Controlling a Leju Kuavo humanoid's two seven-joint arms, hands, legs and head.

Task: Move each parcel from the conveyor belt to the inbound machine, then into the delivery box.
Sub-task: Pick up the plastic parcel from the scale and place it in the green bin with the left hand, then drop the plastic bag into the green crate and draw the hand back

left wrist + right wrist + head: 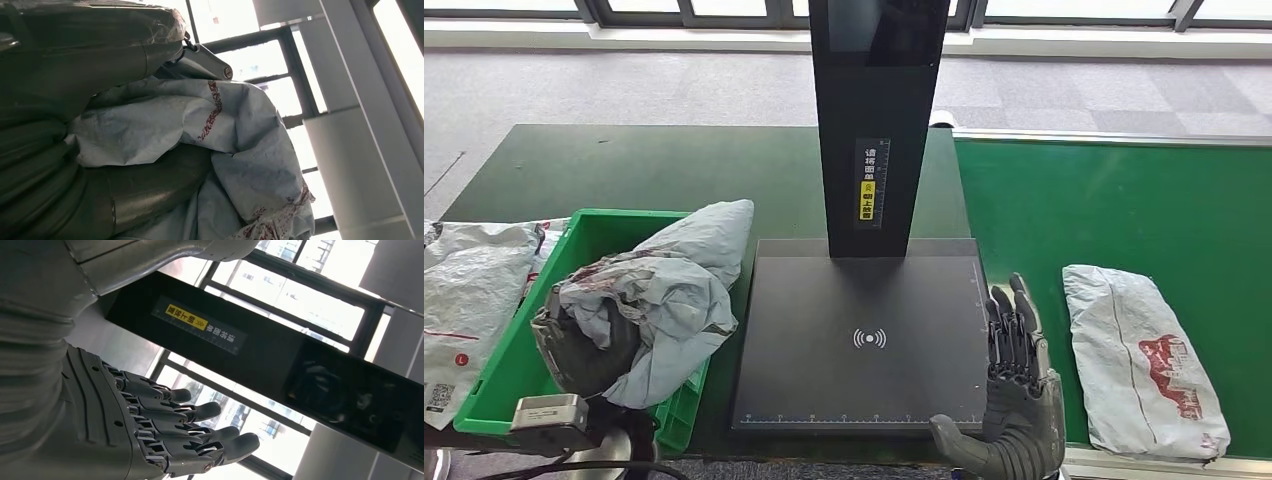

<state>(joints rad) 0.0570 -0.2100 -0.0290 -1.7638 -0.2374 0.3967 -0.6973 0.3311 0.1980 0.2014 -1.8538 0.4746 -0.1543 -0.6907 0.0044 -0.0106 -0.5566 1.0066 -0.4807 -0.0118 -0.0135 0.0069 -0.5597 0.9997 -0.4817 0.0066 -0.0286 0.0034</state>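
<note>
Left hand (584, 345) clenched around a crumpled grey plastic parcel (674, 285), held over the right side of a green plastic crate (599, 222); film bunched into soft folds, smeared with dark red print, one rounded end reaching up past the crate's right wall toward the scanner. Seen close from the left wrist: same wrinkled grey wrap (200, 130) with its red lettering pressed between the thick grey thumb and darker fingers (150, 185). Flat, square, matte black scanner plate (864, 340) at centre, marked with a white wireless symbol and fine ruler ticks along its edges; tall glossy black post (879, 120) rising from its far edge, carrying a yellow-and-white label. Right hand (1016, 385) released, grasping nothing, dark ribbed fingers straight and close together, raised just past the plate's right edge; from the right wrist, those segmented fingers (190, 432) extended beneath the black post (280, 360). On the smooth green conveyor belt (1124, 200) to the right, a second parcel (1142, 360) lying flat, elongated, white-grey and creased, red logo near its near end. More pale bagged parcels (469, 300) heaped left of the crate.
</note>
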